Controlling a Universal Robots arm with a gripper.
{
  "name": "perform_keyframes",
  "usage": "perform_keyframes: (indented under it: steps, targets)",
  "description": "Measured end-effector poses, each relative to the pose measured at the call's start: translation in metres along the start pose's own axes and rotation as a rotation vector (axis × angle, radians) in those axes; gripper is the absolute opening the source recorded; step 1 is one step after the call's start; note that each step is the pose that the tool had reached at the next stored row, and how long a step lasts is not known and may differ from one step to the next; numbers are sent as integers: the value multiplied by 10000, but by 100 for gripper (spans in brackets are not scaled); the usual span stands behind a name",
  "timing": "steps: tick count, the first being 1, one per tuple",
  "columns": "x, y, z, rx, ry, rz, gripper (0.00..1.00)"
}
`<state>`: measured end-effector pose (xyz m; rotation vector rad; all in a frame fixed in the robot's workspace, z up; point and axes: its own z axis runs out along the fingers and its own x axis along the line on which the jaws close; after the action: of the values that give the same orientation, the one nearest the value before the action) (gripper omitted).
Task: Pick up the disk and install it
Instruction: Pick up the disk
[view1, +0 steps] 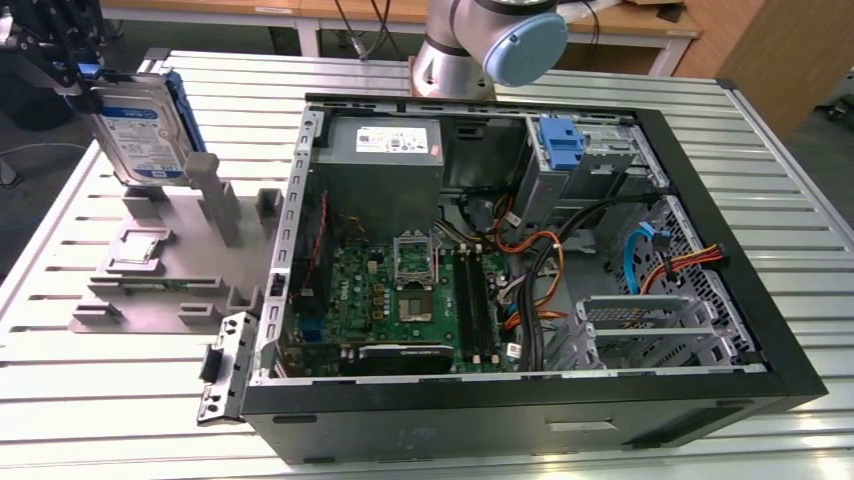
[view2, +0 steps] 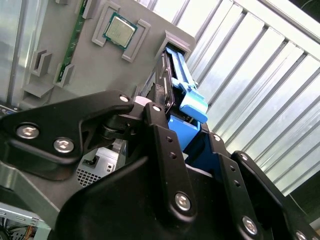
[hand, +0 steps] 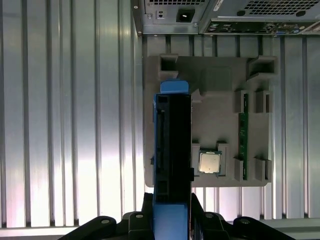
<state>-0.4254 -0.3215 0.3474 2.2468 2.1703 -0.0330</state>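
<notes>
Disk (view1: 139, 130) stands on edge, clamped at its top by my gripper (view1: 91, 82), fingers shut tight on it. It is silver metal with a blue-and-white label and a blue bracket round its rim. I see it directly over one end of the grey holder (view1: 174, 265); whether they touch I cannot tell.

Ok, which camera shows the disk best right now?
The exterior view: the disk faces it, label and blue bracket plain, gripped at its top by the hand, by the grey fixture. In both wrist views it is edge-on between the hand's fingers.
</notes>
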Motion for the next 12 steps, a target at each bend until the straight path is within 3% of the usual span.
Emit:
perform_keyframes:
  steps: [12]
  targets:
    - [-2, 0, -52, -1, -2, 0, 36]
